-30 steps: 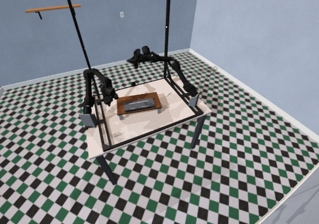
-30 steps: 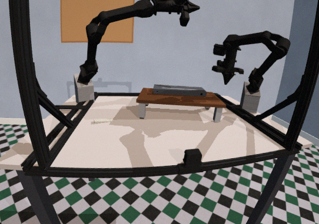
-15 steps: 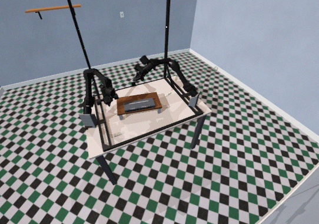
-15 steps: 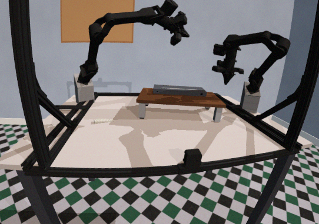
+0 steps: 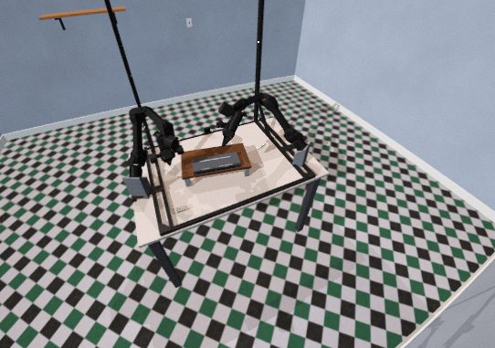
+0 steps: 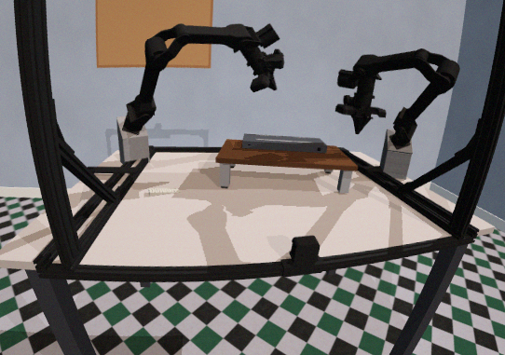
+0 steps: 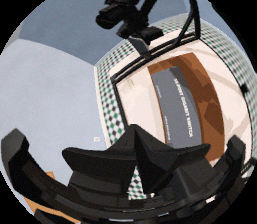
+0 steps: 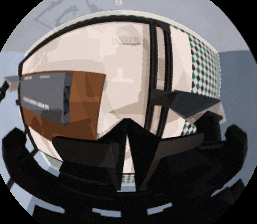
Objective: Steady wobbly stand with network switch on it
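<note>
The brown stand (image 5: pixel 246 160) (image 6: pixel 284 158) (image 7: pixel 208 95) (image 8: pixel 88 100) stands on grey legs with the dark grey network switch (image 5: pixel 216 163) (image 6: pixel 284 143) (image 7: pixel 175 105) (image 8: pixel 50 95) lying on its top. Any small tilt or gap under a leg is too small to tell. Pale ribbed pieces, seemingly the wedges, lie apart: one wedge piece (image 5: pixel 184 209) (image 7: pixel 131 82) (image 8: pixel 126 40), another wedge piece (image 5: pixel 262 146) (image 6: pixel 162 191). My left gripper (image 5: pixel 224 143) (image 6: pixel 275 88) (image 7: pixel 133 127) is shut and empty, above the stand's long edge. My right gripper (image 5: pixel 170 163) (image 6: pixel 358 132) (image 8: pixel 126 121) is shut and empty, beside the stand's end.
A black frame (image 5: pixel 210 210) (image 6: pixel 186 272) runs round the table's edge, with uprights at the corners and a beam high across. A small black block (image 6: pixel 305 250) sits on the frame's edge rail. The two arm bases stand at opposite ends of the table.
</note>
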Robot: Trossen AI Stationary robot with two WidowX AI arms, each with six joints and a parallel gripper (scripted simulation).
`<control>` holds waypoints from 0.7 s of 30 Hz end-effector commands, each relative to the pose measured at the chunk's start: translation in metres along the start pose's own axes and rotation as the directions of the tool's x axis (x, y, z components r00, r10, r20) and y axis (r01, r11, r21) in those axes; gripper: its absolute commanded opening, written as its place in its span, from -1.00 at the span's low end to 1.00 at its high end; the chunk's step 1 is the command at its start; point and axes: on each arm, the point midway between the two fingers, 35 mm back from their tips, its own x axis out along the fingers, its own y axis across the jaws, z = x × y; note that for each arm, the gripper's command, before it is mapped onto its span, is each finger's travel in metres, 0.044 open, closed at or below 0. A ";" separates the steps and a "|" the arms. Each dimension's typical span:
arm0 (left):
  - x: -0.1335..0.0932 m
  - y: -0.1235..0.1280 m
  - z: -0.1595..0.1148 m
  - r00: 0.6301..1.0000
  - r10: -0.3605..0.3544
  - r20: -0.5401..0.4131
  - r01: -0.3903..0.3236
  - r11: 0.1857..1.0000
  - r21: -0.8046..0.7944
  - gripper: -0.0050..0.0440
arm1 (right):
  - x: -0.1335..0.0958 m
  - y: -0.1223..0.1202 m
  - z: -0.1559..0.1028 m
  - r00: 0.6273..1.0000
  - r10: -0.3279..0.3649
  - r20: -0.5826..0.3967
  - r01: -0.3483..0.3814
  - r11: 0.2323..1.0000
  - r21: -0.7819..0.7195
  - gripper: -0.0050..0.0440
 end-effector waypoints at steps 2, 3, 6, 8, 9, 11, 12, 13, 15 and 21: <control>0.019 -0.024 -0.056 0.975 -0.153 -0.159 0.141 0.986 -0.084 -0.80 | 0.000 0.000 0.000 1.000 0.000 0.000 0.000 1.000 0.000 -0.80; 0.019 -0.024 -0.056 0.975 -0.153 -0.159 0.141 0.986 -0.084 -0.80 | 0.000 0.000 0.000 1.000 0.000 0.000 0.000 1.000 0.000 -0.80; 0.019 -0.024 -0.056 0.975 -0.153 -0.159 0.141 0.986 -0.084 -0.80 | 0.000 0.000 0.000 1.000 0.000 0.000 0.000 1.000 0.000 -0.80; 0.020 -0.025 -0.060 0.972 -0.163 -0.170 0.147 0.984 -0.103 -0.80 | 0.000 0.000 0.000 1.000 0.000 0.000 0.000 1.000 0.000 -0.80; 0.021 -0.033 -0.072 0.958 -0.205 -0.202 0.181 0.975 -0.131 -0.80 | 0.000 0.000 0.000 1.000 0.000 0.000 0.000 1.000 0.000 -0.80; 0.022 -0.049 -0.094 0.921 -0.291 -0.258 0.246 0.950 -0.192 -0.80 | 0.000 0.000 0.000 1.000 0.000 0.000 0.000 1.000 0.000 -0.80; 0.021 -0.058 -0.105 0.900 -0.333 -0.282 0.276 0.935 -0.224 -0.80 | 0.000 0.000 0.000 1.000 0.000 0.000 0.000 1.000 0.000 -0.80; 0.020 -0.066 -0.115 0.876 -0.375 -0.302 0.304 0.917 -0.258 -0.80 | 0.000 0.000 0.000 1.000 0.000 0.000 0.000 1.000 0.000 -0.80; 0.016 -0.083 -0.133 0.824 -0.458 -0.335 0.353 0.876 -0.329 -0.80 | 0.000 0.000 0.000 1.000 0.000 0.000 0.000 1.000 0.000 -0.80; 0.007 -0.108 -0.155 0.734 -0.576 -0.360 0.410 0.798 -0.441 -0.80 | 0.000 0.000 0.000 1.000 0.000 0.000 0.000 1.000 0.000 -0.80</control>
